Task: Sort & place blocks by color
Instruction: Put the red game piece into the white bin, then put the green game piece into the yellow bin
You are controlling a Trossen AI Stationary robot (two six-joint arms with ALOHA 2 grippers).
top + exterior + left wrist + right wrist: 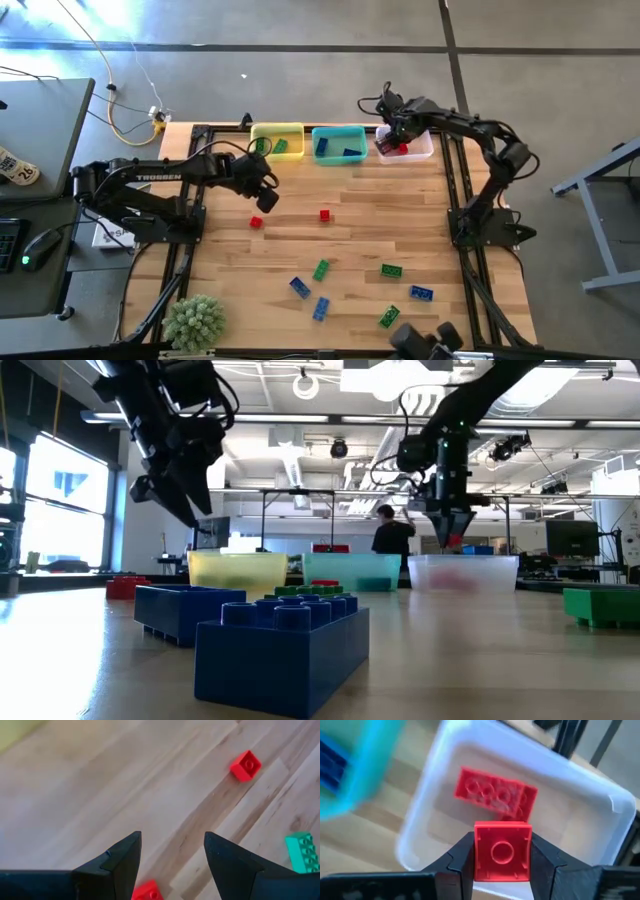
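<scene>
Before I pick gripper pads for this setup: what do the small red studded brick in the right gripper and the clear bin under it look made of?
Small red studded brick: apparently hard moulded plastic, semi-gloss, with crisp edges and a round stud. Clear bin: seemingly thin translucent plastic, smooth; a second red brick inside shows through its wall in the low view.

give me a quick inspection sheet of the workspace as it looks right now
surface: wooden table, bare between the pieces
job's things: loose blocks in red, green and blue on the table; two red blocks lie in the clear bin; green ones in the yellow bin, blue in the teal bin
clutter: spiky green plant at a table corner
grippers: right gripper over the clear bin, shut on a small red block; left gripper open above the table
cables: yellow cable on the floor
surroundings: person standing behind the table
</scene>
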